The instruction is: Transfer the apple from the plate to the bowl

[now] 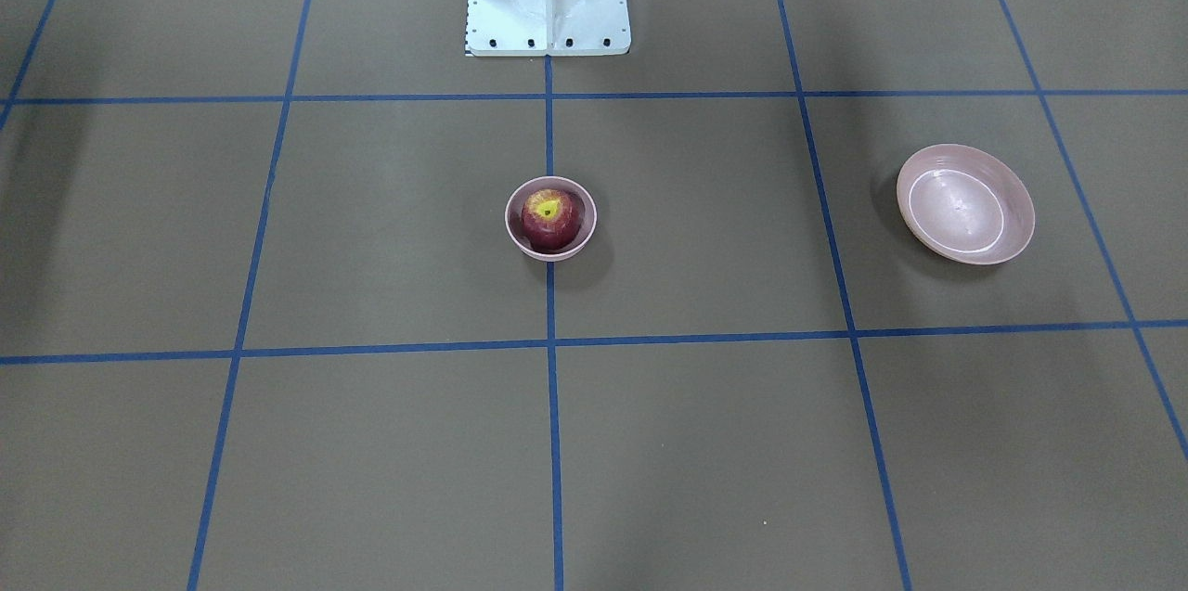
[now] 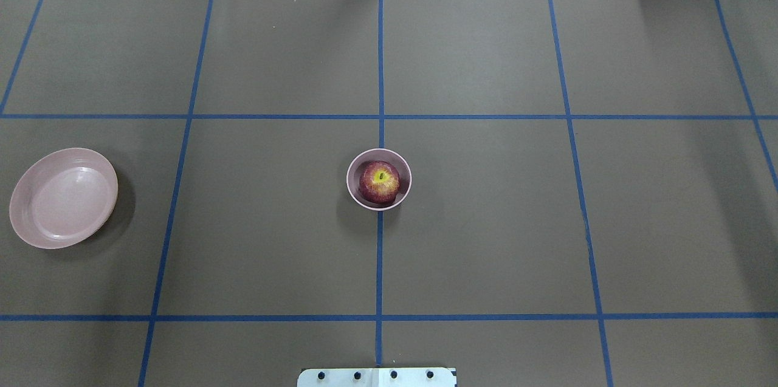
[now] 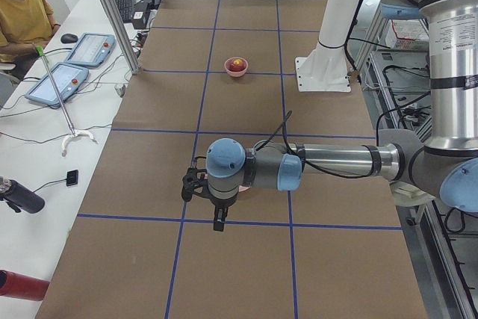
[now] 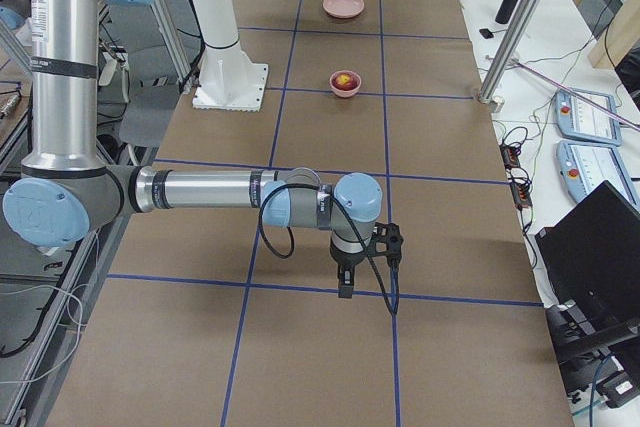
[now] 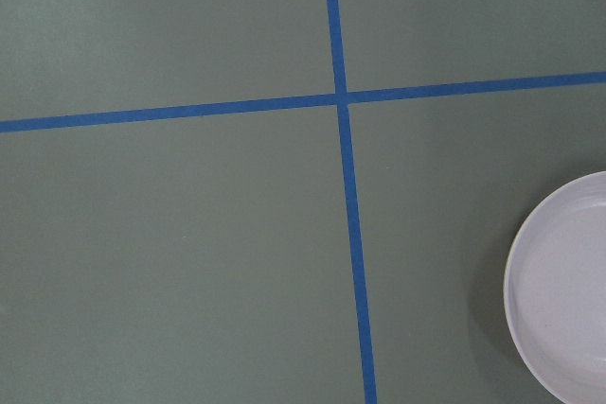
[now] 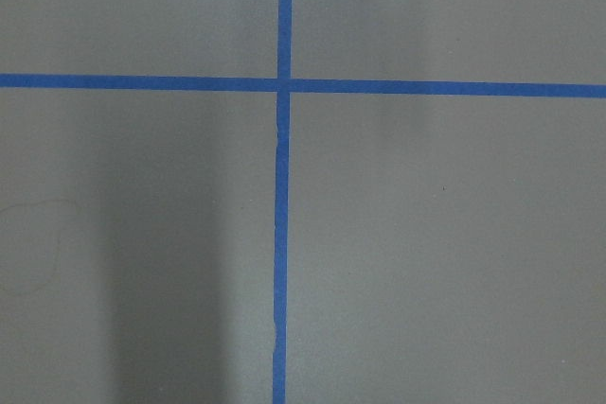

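Brown gridded table [image 2: 486, 223] carries the apple [image 2: 379, 181] seated inside the bowl [image 2: 354, 169], with the plate [image 2: 61, 198] bare well off to the bowl's robot-left side, so the transfer appears complete; the jaws of the left arm [image 3: 328, 160] and right arm [image 4: 200, 190] hang well apart from the bowl, their opening cannot be told, and the next move likely calls only for parking.

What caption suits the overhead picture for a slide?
Dark red apple sits in the small pink bowl; the wide pink plate, far left, lies empty.

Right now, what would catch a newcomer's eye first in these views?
The dark red apple sits in the small pink bowl at the centre of the table, on a blue tape line. The wide pink plate lies empty, well off toward the robot's left end.
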Controlling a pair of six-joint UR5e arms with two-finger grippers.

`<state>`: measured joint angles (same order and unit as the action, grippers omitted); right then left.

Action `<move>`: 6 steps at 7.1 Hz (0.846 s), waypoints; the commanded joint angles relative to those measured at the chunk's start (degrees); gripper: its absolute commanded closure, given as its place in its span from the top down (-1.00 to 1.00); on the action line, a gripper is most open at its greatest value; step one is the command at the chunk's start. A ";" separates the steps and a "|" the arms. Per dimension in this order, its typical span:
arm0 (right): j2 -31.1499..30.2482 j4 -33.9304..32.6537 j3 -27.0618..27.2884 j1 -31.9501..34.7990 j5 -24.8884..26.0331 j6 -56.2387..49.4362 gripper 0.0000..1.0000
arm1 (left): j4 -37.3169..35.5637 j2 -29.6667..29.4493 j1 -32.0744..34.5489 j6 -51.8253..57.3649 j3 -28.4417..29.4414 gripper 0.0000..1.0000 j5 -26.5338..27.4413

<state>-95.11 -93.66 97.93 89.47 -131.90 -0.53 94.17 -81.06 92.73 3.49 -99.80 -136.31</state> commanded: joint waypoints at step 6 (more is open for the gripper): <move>-0.16 -0.03 0.25 0.00 -0.20 0.09 1.00 | 0.14 0.81 0.00 0.02 -0.04 0.96 0.26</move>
<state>-95.24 -93.69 98.14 89.47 -132.07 -0.50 94.25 -80.67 92.72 3.51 -99.77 -136.05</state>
